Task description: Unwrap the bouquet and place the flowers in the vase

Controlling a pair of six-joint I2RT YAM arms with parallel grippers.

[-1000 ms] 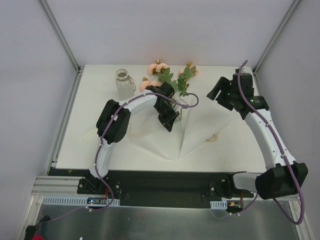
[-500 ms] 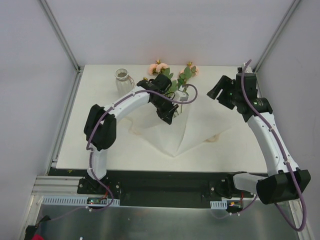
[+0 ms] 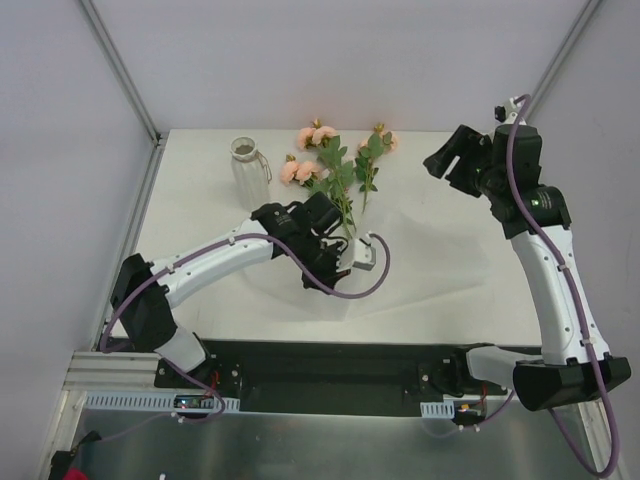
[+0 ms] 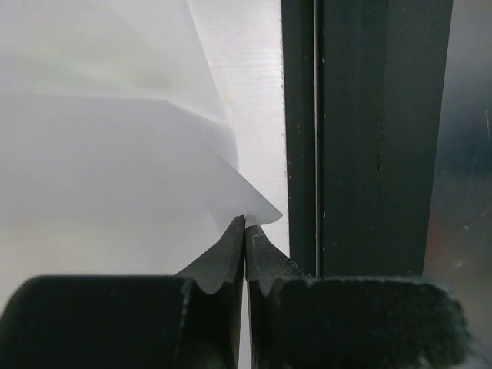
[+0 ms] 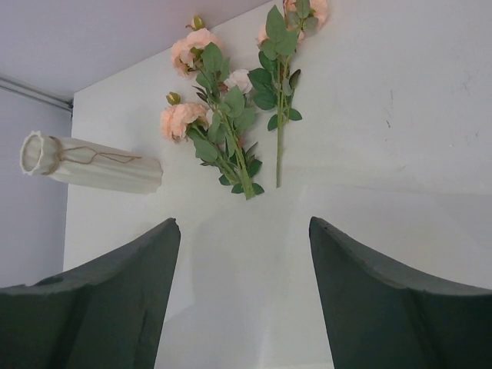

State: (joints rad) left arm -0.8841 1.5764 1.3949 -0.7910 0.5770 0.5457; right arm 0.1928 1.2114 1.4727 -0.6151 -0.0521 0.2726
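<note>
The flowers (image 3: 335,170) lie loose at the counter's (image 3: 450,270) far middle, with the vase (image 3: 248,165) upright to their left. The left hand (image 4: 245,224), raised toward the front edge, is clenched on a corner of the white paper (image 4: 115,154). The right hand (image 3: 455,160) hangs raised at the far right, spread and empty.

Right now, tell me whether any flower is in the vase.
No, the flowers lie on the table, apart from the vase.

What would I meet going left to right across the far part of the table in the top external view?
vase → flowers → right gripper, raised with its jaws open.
</note>
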